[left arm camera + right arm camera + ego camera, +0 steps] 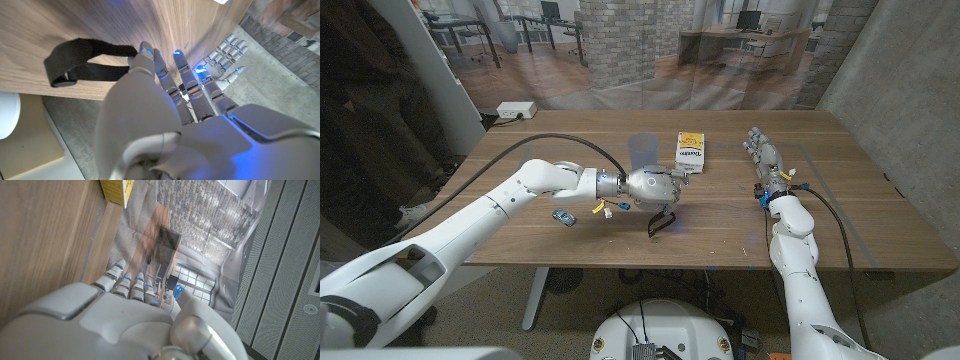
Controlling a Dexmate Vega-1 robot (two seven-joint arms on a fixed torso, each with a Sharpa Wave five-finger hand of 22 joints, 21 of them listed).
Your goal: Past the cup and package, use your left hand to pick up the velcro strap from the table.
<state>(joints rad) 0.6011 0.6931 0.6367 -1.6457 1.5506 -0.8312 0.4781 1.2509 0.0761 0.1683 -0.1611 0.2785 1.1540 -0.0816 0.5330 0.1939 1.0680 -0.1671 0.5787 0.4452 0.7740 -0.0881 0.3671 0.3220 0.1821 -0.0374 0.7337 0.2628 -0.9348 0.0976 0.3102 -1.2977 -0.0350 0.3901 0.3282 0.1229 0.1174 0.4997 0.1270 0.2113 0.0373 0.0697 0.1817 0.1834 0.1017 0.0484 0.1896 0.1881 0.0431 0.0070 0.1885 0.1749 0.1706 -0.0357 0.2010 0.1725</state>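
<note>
**benchrat:** So where's it at? The left hand (660,187) is out over the middle of the table (840,215), and the velcro strap (661,223) hangs as a black loop from its fingers, near side of the hand. In the left wrist view the fingers (150,62) are closed on one end of the strap (82,62) and the rest of the loop trails off sideways. Looks lifted to me, or close to it.

**servo_sue:** Agreed, but that's a thin pinch on just the tip of the loop. My guess is it slips out if the arm swings fast, since the strap dangles and will sway.

**benchrat:** The yellow package (690,152) sits just beyond the hand too. The loop could snag it on the way back. I can't really make out the cup, just a blurry bluish shape there.

**servo_sue:** There's a small blue thing (562,215) on the table to the left, under the forearm. Right hand (763,158) is parked on the right side, fingers stretched out, holding nothing.
</note>
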